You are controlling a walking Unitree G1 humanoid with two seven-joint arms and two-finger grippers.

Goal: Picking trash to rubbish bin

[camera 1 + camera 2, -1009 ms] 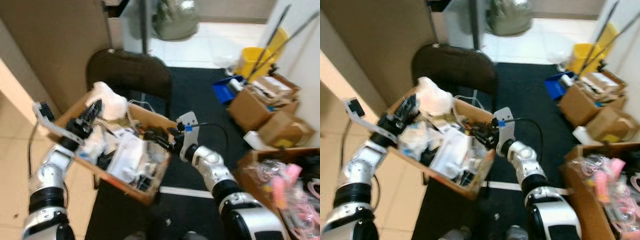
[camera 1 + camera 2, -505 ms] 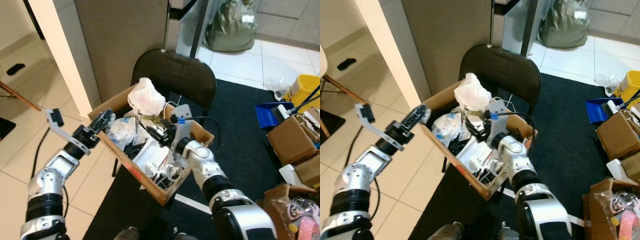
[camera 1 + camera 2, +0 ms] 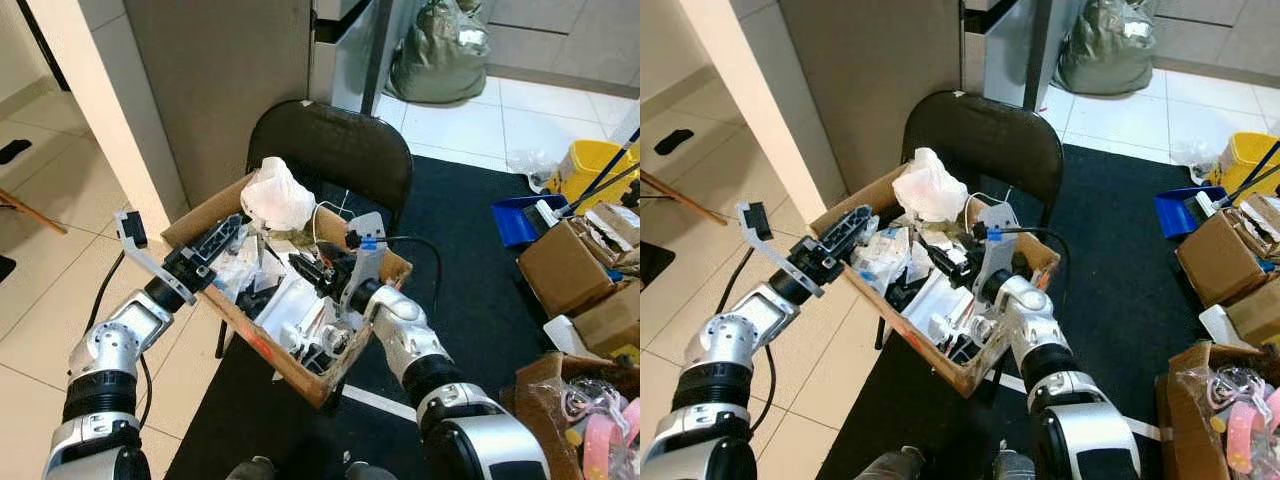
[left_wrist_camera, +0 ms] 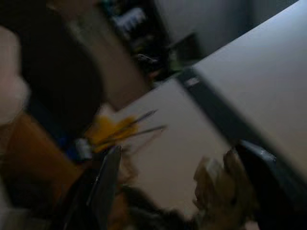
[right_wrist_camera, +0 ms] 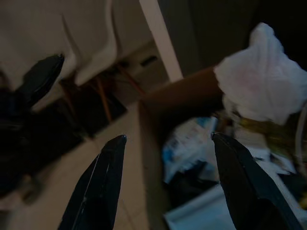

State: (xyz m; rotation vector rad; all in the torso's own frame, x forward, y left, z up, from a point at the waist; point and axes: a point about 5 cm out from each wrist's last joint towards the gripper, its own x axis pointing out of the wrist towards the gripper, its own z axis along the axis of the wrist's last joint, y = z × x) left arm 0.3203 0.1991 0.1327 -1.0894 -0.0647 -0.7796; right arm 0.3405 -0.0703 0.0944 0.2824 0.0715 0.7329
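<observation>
One cardboard box [image 3: 300, 365] of trash is resting on one black chair [image 3: 330, 150]. One white plastic bag [image 3: 275, 195] is sitting at the box's far end, on top of the other trash. The left claw [image 3: 222, 238] is lying against the box's left rim; whether it is gripping cannot be told. The right claw [image 3: 305, 270], fingers apart, is hovering over the trash, the bag just beyond it.

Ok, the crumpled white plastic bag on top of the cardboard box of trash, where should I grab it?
Probably pinch the crumpled white plastic bag at its bunched top peak, coming from above. It sits highest on the heap in the cardboard box, at the chair-side edge, so its crown is free while its base is buried in clutter. The right gripper, open, is nearest.
</observation>
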